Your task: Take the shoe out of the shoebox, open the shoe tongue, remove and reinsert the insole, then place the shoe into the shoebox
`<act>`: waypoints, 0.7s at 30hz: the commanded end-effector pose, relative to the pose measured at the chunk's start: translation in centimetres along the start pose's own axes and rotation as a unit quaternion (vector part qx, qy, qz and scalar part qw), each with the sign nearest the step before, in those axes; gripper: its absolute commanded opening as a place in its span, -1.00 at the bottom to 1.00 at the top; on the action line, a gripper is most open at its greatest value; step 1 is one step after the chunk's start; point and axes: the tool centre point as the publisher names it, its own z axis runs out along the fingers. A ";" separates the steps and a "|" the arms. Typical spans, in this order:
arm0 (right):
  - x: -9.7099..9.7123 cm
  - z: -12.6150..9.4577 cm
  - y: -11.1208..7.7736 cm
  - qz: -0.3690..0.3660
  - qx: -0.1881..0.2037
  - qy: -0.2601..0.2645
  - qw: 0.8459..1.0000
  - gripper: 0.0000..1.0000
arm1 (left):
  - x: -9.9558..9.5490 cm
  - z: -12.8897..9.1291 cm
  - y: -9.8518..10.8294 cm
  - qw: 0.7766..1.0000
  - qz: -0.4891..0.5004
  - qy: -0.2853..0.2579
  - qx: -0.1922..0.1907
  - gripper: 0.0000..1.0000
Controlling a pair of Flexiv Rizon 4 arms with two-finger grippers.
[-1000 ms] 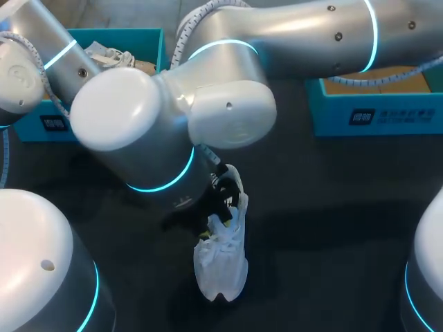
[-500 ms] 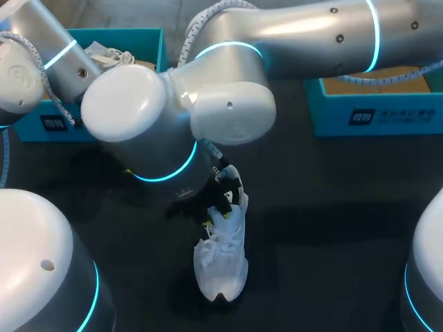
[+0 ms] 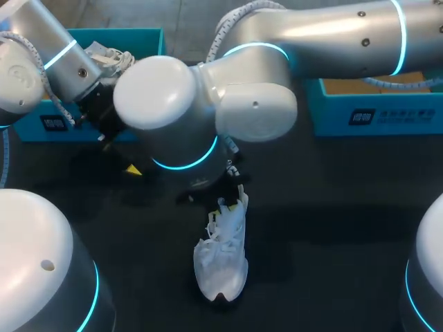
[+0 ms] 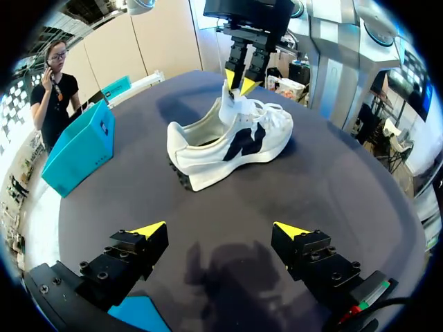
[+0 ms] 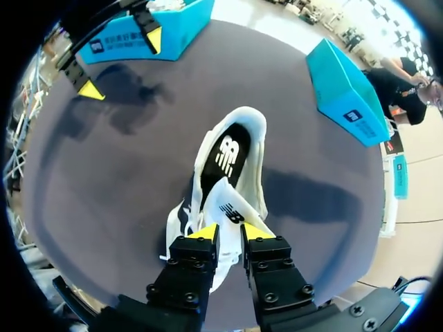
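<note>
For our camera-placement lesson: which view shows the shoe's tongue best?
Right wrist view: the tongue is close, pinched in the right gripper. Left wrist shows it farther off, side-on; head view partly hides it.

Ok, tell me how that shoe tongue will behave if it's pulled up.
The tongue is probably floppy: it bends up from the shoe where the right end effector pinches it. The shoe looks light and may drag or tip along, since nothing else holds it down.
</note>
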 end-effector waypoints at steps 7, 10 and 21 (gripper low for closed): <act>-0.7 1.5 0.6 0.233 -0.002 0.029 0.972 -0.62 | 0.1 0.0 0.0 1.000 0.000 0.000 -0.001 1.00; -0.7 1.6 0.8 0.229 -0.002 0.033 0.973 -0.62 | 0.1 0.0 0.0 1.000 0.000 0.000 -0.001 1.00; -0.5 0.0 0.6 0.220 -0.025 0.032 0.975 -0.63 | 0.1 0.0 0.0 1.000 0.000 0.000 -0.001 1.00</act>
